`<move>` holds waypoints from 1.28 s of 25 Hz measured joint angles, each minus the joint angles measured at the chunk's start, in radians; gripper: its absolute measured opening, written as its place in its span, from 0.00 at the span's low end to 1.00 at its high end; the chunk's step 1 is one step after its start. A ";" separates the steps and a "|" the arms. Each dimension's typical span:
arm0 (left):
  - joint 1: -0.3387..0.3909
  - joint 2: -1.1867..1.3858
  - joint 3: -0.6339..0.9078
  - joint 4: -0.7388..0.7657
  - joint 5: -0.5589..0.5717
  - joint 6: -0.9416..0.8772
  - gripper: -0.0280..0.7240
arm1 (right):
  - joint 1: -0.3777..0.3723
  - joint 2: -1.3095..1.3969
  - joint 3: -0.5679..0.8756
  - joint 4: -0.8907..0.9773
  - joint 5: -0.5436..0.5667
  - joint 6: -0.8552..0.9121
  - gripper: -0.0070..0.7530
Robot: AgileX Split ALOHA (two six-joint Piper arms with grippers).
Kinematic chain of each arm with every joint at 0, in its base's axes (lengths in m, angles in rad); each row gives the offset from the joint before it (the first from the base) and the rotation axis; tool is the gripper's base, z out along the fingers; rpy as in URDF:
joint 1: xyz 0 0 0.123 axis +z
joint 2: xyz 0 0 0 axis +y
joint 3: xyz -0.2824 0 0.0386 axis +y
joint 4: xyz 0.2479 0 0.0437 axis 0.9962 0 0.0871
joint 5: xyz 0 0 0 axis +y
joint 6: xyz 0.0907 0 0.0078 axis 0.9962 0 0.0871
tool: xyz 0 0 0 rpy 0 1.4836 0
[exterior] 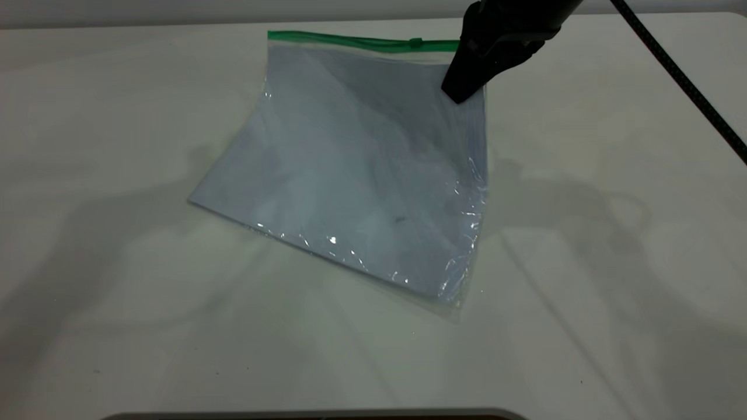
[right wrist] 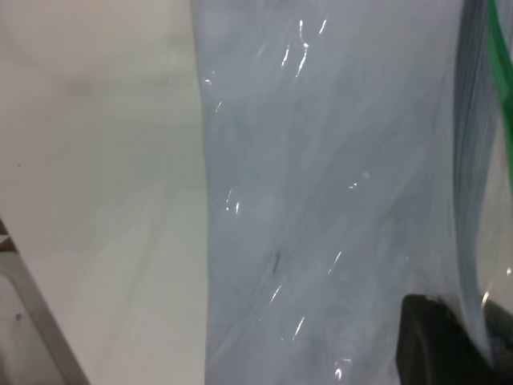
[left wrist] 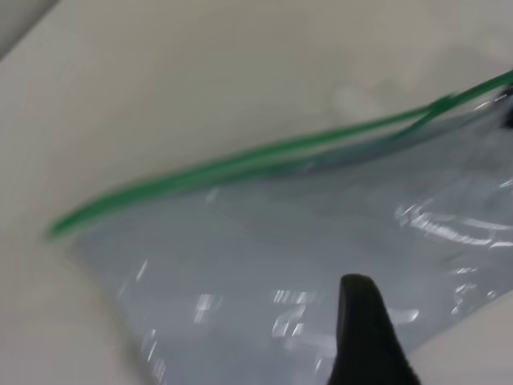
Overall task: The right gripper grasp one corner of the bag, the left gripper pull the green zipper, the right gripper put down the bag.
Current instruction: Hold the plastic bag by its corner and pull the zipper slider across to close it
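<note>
One clear plastic bag [exterior: 362, 169] occupies the middle of the pale desk [exterior: 117, 321]. Nearest corner sits low at right of centre, resting on the desk; the bag slopes up from there toward its far edge, which is raised. Near-left corner points left. Glossy wrinkles run along the right side edge.

Green zipper [exterior: 362, 41] lies along the far edge, long axis left to right, slightly lower toward the right. Small darker slider tab [exterior: 415, 42] sits well toward the right end.

Right gripper [exterior: 464, 87] comes down from the far right, closed on the corner of the bag [exterior: 467, 49] where the green strip meets the right side edge. Black braided cable [exterior: 683, 81] trails off right.

Left gripper [left wrist: 365, 337]: only one black fingertip shows in the left wrist view, over the bag's surface; cannot tell whether apart or together.
</note>
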 joint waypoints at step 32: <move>-0.210 0.502 -0.363 -0.128 0.105 0.320 0.52 | 0.000 -0.003 0.000 0.006 0.050 0.000 0.05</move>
